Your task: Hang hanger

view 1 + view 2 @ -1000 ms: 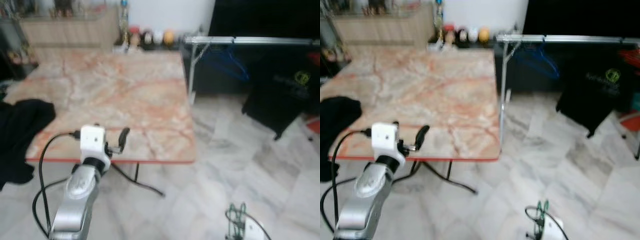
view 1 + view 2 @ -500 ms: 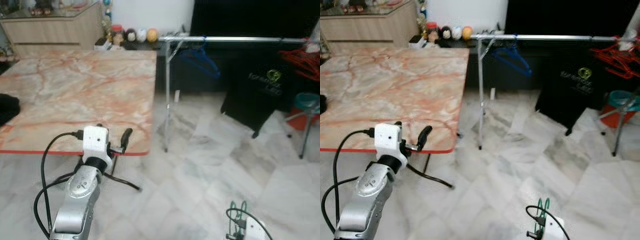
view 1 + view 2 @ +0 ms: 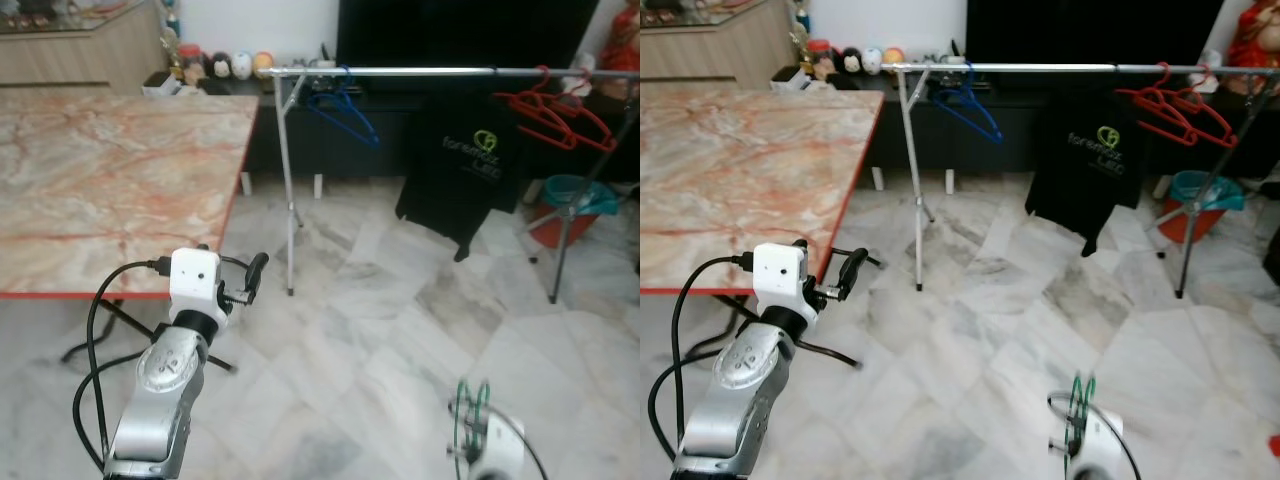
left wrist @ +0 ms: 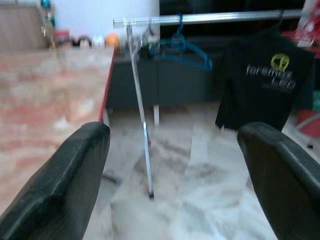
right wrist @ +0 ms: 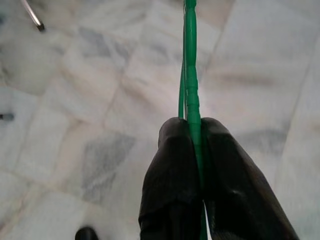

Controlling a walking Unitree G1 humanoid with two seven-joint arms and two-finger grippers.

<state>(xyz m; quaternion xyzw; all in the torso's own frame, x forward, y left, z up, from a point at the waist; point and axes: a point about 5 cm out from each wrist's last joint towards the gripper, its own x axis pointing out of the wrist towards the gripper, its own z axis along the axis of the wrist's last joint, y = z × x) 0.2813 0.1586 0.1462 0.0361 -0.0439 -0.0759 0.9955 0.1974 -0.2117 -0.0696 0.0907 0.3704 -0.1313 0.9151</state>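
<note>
A thin green hanger (image 5: 190, 70) is pinched between my right gripper's (image 5: 192, 127) two black fingers, at about table height over the marble floor at the bottom right (image 3: 468, 420). Ahead stands a silver clothes rail (image 3: 400, 71). On it hang a blue hanger (image 3: 345, 105), a black T-shirt (image 3: 460, 170) with a yellow-green logo, and red hangers (image 3: 555, 105) at the right end. My left gripper (image 4: 175, 150) is raised at the left, open, its fingers (image 4: 75, 180) wide apart with nothing between them, pointing toward the rail.
A pink marble table (image 3: 100, 170) with a red edge fills the left side, its black legs beneath. A red bucket with a teal liner (image 3: 575, 195) sits by the rail's right leg. Small round ornaments (image 3: 225, 65) line the back wall. White marble floor lies between me and the rail.
The camera has swung right: the table slid left and the whole rail with the red hangers came into view. Both arms have shifted a little.
</note>
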